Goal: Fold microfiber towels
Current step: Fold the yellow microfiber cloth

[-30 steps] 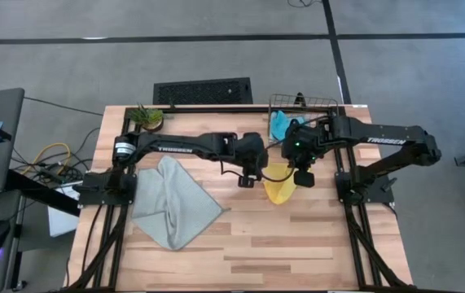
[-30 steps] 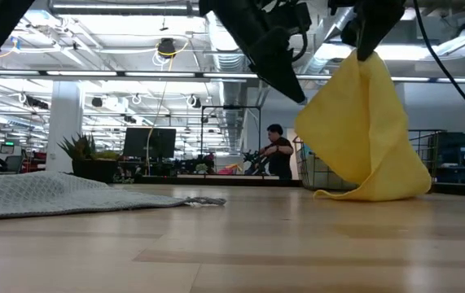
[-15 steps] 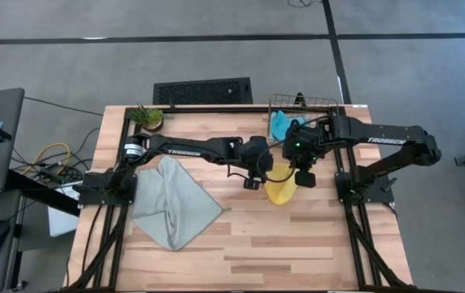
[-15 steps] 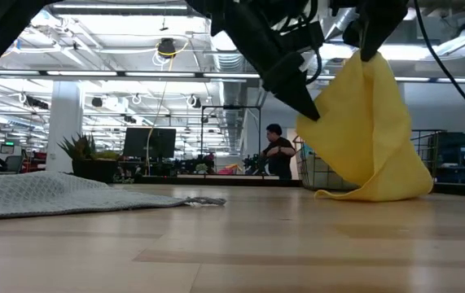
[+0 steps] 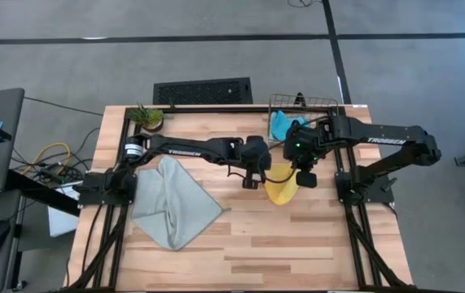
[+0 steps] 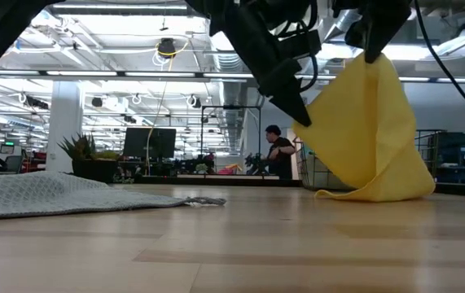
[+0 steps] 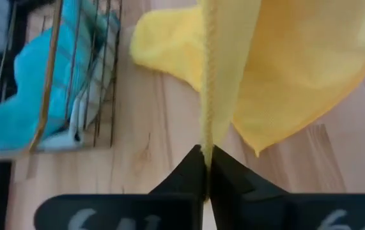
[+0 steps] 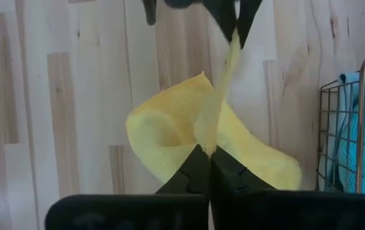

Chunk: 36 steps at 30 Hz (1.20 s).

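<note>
While I am watching remotely, left gripper (image 7: 206, 153) and right gripper (image 8: 208, 153) are both clenching yellow towel (image 6: 370, 130) edges, its bottom trailing on bench (image 6: 232, 244)

A towel (image 5: 173, 205) lies on the table's (image 5: 297, 244) left; the basket (image 5: 297, 104) stands back right.

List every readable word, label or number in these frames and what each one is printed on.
"TROSSEN": right arm, white letters on its forearm, high view.
"TROSSEN": left arm, same white lettering, small and only just legible.
Pale marks on the gripper bodies in both wrist views: too blurred to read.
Nothing else legible.
</note>
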Available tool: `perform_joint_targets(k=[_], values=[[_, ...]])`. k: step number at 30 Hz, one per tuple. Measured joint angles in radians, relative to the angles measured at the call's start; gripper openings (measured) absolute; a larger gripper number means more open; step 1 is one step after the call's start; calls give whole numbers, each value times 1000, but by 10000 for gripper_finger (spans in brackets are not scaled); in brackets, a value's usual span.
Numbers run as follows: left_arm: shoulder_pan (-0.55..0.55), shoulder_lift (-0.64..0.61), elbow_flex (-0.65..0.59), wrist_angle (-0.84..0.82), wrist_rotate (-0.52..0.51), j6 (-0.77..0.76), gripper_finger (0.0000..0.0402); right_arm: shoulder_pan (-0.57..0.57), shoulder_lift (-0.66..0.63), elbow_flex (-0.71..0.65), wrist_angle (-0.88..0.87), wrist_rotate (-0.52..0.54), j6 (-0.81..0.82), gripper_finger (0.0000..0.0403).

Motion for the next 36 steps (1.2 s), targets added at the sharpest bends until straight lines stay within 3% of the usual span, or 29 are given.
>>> perform_joint_targets(k=[8, 16, 27, 36], values=[[0, -129, 0, -146, -28, -90, 1, 0, 0, 0, -6, 0, 7, 17], [-5, -251, 2, -260, -69, -174, 0, -1, 0, 0, 4, -11, 45, 45], [-9, -292, 52, -402, -144, -251, 0, -1, 0, 0, 16, 8, 29, 133], [-9, -293, 269, -586, -257, -260, 0, 11, 0, 0, 68, 15, 12, 208]])
